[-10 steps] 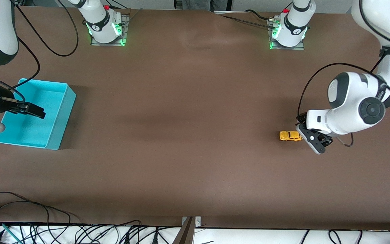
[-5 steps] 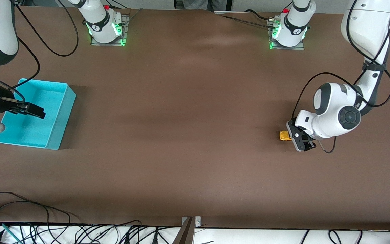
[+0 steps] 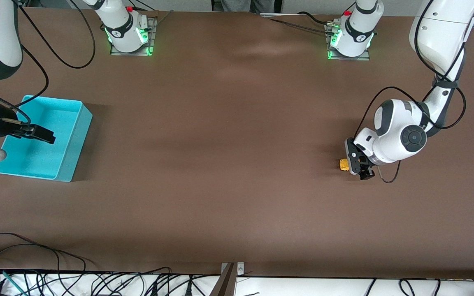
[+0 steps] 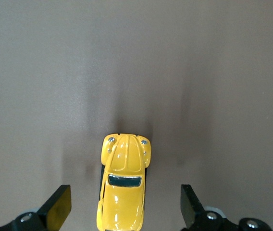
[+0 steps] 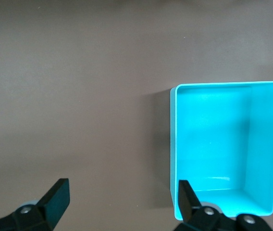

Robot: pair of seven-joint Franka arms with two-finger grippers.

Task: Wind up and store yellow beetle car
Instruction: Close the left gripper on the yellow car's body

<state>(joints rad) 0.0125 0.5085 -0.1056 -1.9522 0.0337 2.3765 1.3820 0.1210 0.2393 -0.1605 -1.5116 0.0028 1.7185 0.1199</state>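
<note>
The yellow beetle car [image 3: 344,165] sits on the brown table toward the left arm's end, mostly covered by my left gripper [image 3: 354,164] in the front view. In the left wrist view the car [image 4: 122,185] lies between the open fingers [image 4: 59,206], with a gap on each side and nothing touching it. My left gripper [image 4: 125,208] is low over the car. My right gripper [image 3: 41,135] is open and empty and waits above the turquoise bin [image 3: 74,142] at the right arm's end.
The turquoise bin [image 5: 174,144] is empty, with one finger of my right gripper [image 5: 122,202] over its rim. Arm bases stand along the table edge farthest from the front camera. Cables hang along the edge nearest it.
My left gripper has moved from beside the car to over it and has come down, so the car now lies between its fingers. The right arm has not moved.
</note>
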